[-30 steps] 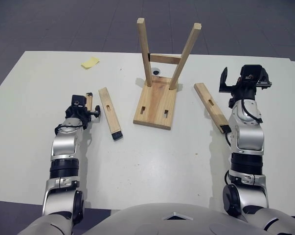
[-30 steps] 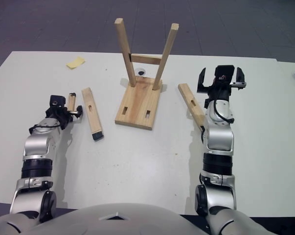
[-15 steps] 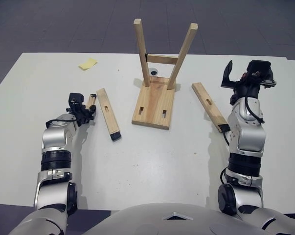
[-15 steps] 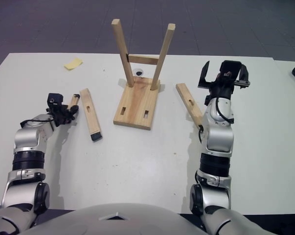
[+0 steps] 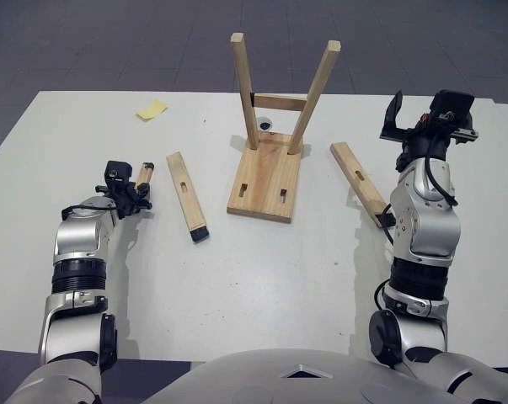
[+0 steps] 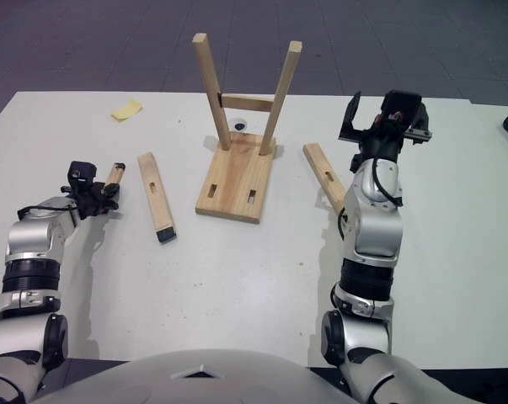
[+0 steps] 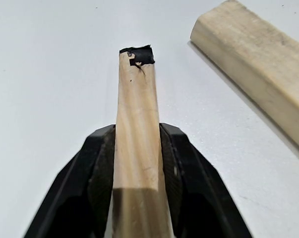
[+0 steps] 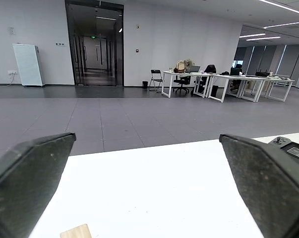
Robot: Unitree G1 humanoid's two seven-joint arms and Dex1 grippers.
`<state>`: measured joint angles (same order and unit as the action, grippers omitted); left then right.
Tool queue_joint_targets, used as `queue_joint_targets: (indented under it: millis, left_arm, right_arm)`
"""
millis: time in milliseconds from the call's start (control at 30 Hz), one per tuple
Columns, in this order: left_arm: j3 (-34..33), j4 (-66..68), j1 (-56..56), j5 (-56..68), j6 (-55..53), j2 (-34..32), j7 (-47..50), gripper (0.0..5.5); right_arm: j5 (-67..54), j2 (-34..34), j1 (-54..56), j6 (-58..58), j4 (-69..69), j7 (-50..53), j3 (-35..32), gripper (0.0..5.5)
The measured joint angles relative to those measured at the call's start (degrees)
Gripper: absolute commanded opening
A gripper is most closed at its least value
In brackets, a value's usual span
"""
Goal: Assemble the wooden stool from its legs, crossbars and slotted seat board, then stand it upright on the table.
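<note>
"Two claws: how does each one stand?"

"The left claw is clamped on a short crossbar, one finger pressed to each side. The stick's black-tipped end pokes out past the fingertips, low over the worktop; whether it touches cannot be told. The right claw is spread wide with nothing between its fingers, raised well above the surface."

"Where are the stool parts from there?"

"A loose slotted leg lies flat just beside the left claw, on its inner side. Past that, between the two claws, the seat board lies flat with two fitted legs standing up from its far end, splayed apart and joined by a fitted crossbar. Two slots at its near end are unfilled. A second loose leg lies on the worktop below the right claw, to its inner side, near the board but apart from it."

"Anything else?"

"A yellow note sits beyond the left claw, well apart."
</note>
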<state>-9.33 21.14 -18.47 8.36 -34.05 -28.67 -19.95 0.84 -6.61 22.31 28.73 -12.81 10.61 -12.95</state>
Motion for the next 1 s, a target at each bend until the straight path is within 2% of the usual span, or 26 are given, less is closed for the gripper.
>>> queue_joint_targets:
  millis: [100,200,300,400,467,633,800,1000]
  left_arm:
    - [-2.71,-0.74,1.53,1.36,2.85,1.29,1.39,1.28]
    - [-7.99,-3.0,3.99,4.29,6.72,3.71,4.11,1.28]
    - [-11.4,-11.16,3.73,7.64,10.9,5.39,4.96,1.28]
    - [-11.72,-22.71,1.36,9.14,13.06,5.56,6.01,1.28]
    - [-10.17,-28.59,-0.68,8.57,13.95,5.25,6.33,1.28]
    - [1.44,-36.24,-8.43,2.44,17.01,4.3,3.57,1.28]
    - [8.88,-37.09,-11.02,-0.53,19.88,5.28,0.76,1.28]
    - [12.91,-39.92,-11.66,-2.3,21.05,6.17,-0.91,1.28]
  right_arm:
    - [-0.79,0.01,0.08,0.49,-1.0,-0.85,-0.02,5.4]
    - [-7.53,1.8,0.78,2.58,-2.88,-3.01,-2.5,5.4]
    - [-22.37,6.57,3.32,6.52,-5.15,-5.21,-7.77,5.4]
    - [-37.76,8.67,7.96,10.52,-6.99,-6.74,-11.41,5.4]
    - [-45.28,8.72,11.33,12.42,-7.18,-7.6,-12.18,5.4]
    - [-60.51,8.52,23.46,16.7,-0.71,-10.74,-10.74,5.4]
    - [-62.44,4.86,29.11,18.88,6.83,-14.64,-7.65,5.4]
    - [-60.72,3.12,31.29,19.26,13.5,-18.52,-4.12,5.4]
